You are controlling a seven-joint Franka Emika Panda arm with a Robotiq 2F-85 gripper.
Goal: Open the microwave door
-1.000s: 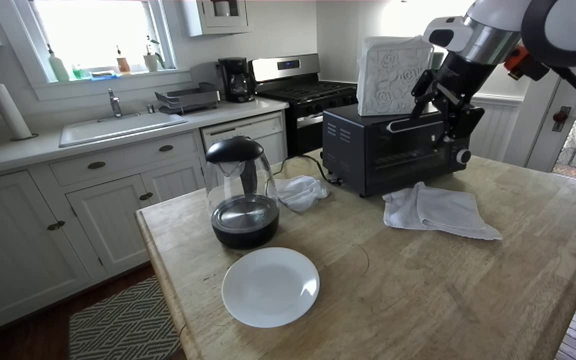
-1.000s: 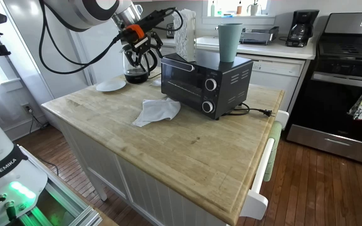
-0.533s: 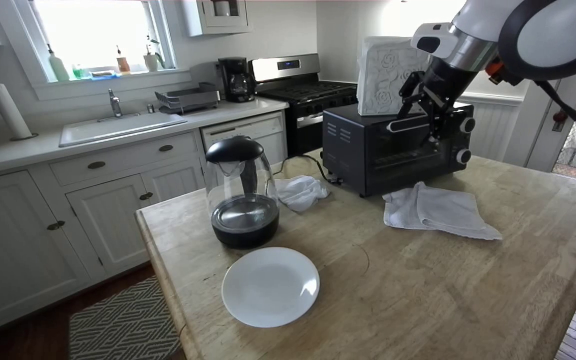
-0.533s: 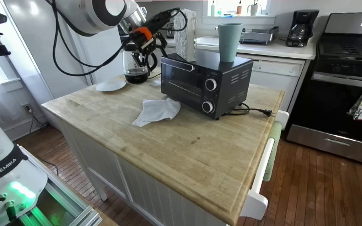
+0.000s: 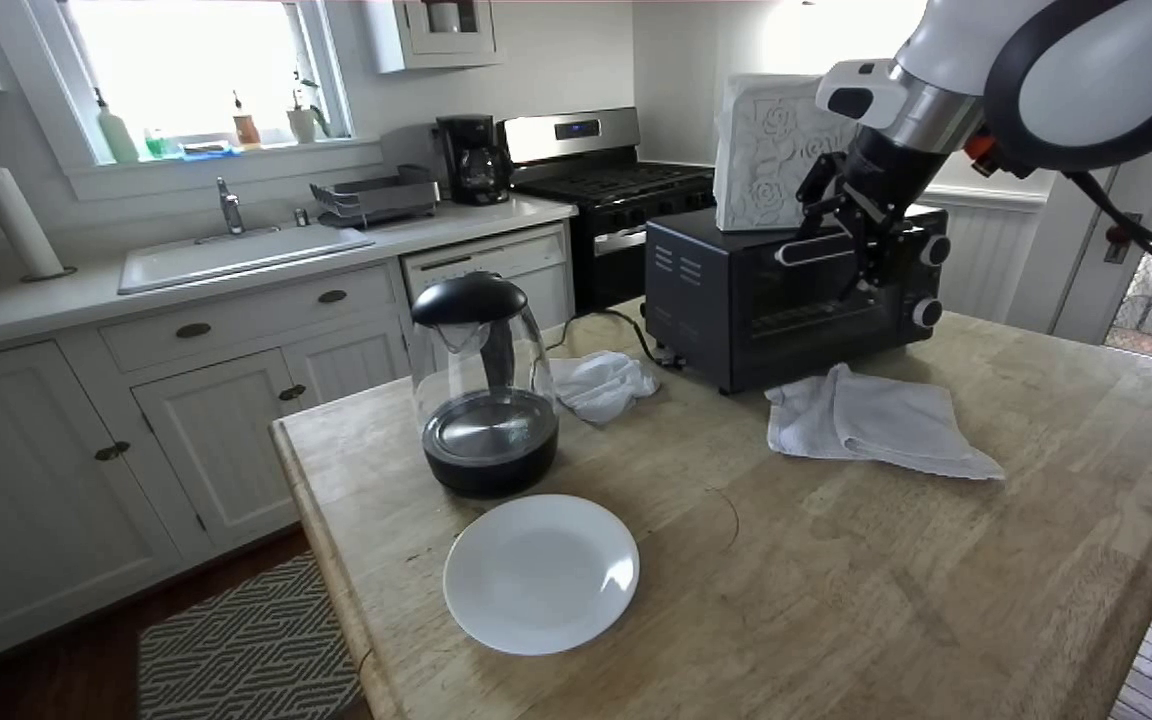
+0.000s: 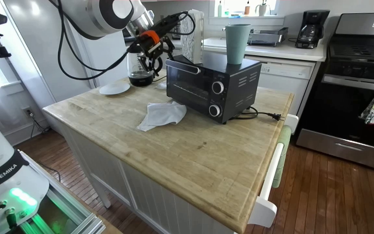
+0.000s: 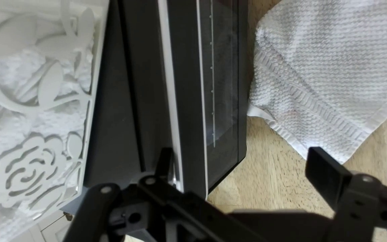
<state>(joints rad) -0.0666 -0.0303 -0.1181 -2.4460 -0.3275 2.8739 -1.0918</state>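
Note:
The microwave, a black toaster-oven-style box, stands on the table in both exterior views (image 5: 691, 295) (image 6: 243, 85). Its glass door (image 5: 796, 300) (image 6: 187, 85) is closed and also shows in the wrist view (image 7: 223, 141). The silver-edged handle bar (image 5: 816, 248) (image 6: 184, 67) runs along the door's top, and in the wrist view (image 7: 187, 101) it runs lengthwise. My gripper (image 5: 841, 250) (image 6: 159, 62) is open at the handle. In the wrist view (image 7: 242, 163), one finger is by the handle's oven-side edge and the other is well out in front. I cannot tell whether the finger touches the bar.
A white napkin holder (image 5: 786, 150) and a green cup (image 6: 237, 44) stand on the microwave. A white cloth (image 5: 876, 420) lies before the door. A glass kettle (image 5: 489, 430) and a white plate (image 5: 541, 575) are on the table (image 6: 174, 152). A power cord (image 6: 255, 113) lies behind.
My gripper has moved in toward the handle, leftward and slightly down in an exterior view, with the last half second slower. It stays open. The door has not moved.

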